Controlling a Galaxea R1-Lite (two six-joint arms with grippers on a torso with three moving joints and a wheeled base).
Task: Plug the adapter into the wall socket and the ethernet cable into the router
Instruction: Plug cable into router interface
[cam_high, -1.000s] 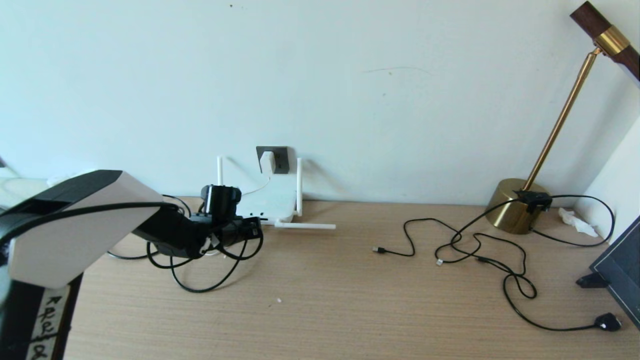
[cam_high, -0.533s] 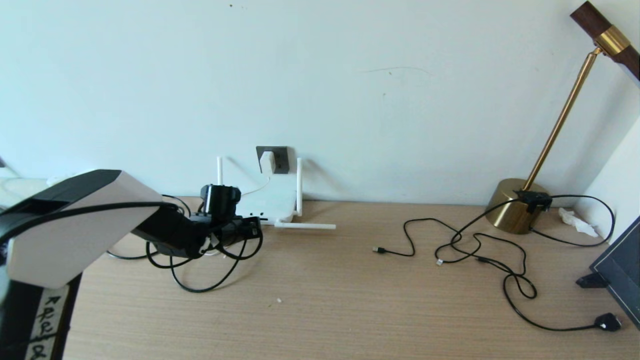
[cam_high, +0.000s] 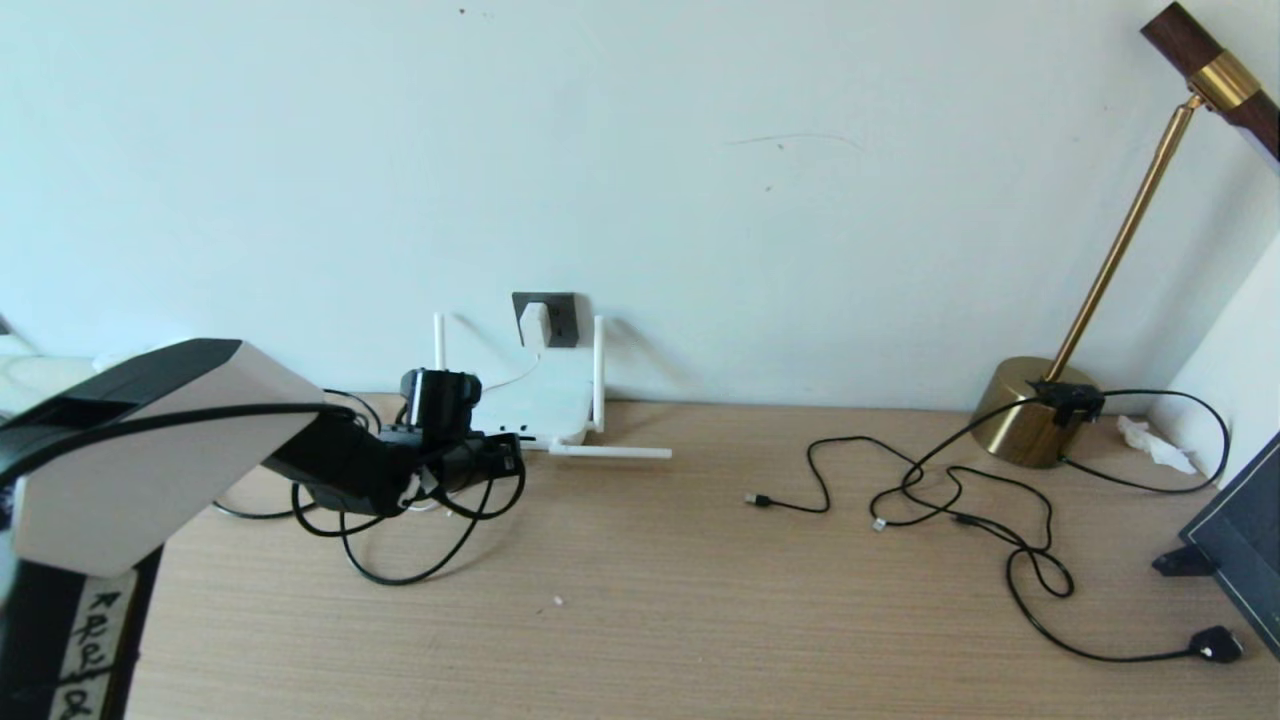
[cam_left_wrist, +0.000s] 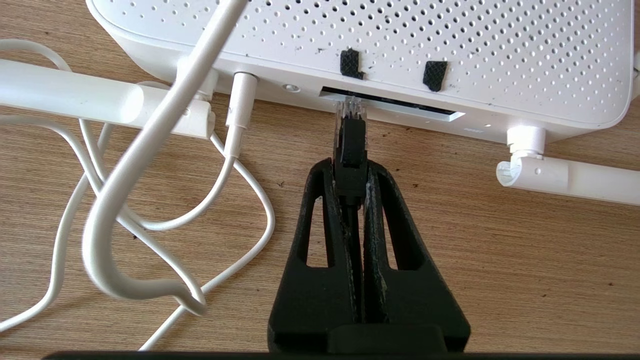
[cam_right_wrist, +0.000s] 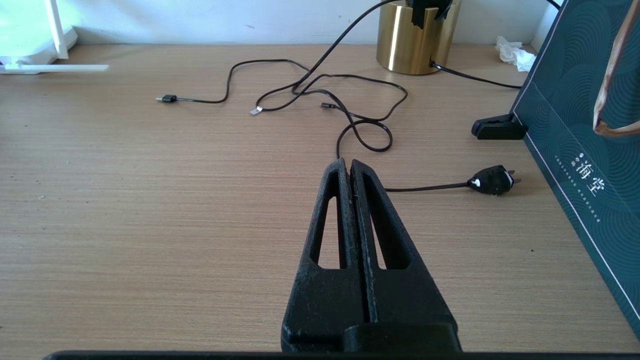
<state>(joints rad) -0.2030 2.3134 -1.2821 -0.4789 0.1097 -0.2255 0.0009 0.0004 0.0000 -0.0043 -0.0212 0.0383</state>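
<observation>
The white adapter (cam_high: 535, 323) sits in the dark grey wall socket (cam_high: 556, 318), its thin white cord (cam_left_wrist: 165, 135) running down to the router. The white router (cam_high: 535, 405) lies flat at the foot of the wall, its port slot (cam_left_wrist: 395, 104) facing my left gripper (cam_left_wrist: 350, 167). That gripper is shut on the black plug of the ethernet cable (cam_left_wrist: 350, 145). The plug's clear tip sits at the left end of the port slot, partly inside. The cable's black loops (cam_high: 400, 545) trail on the desk. My right gripper (cam_right_wrist: 348, 164) is shut and empty, low over the desk.
Thin black cables (cam_high: 940, 490) with small plugs sprawl across the right of the desk, one ending in a black two-pin plug (cam_right_wrist: 492, 180). A brass lamp base (cam_high: 1030, 410) stands at the back right. A dark green bag (cam_right_wrist: 585, 150) stands at the right edge.
</observation>
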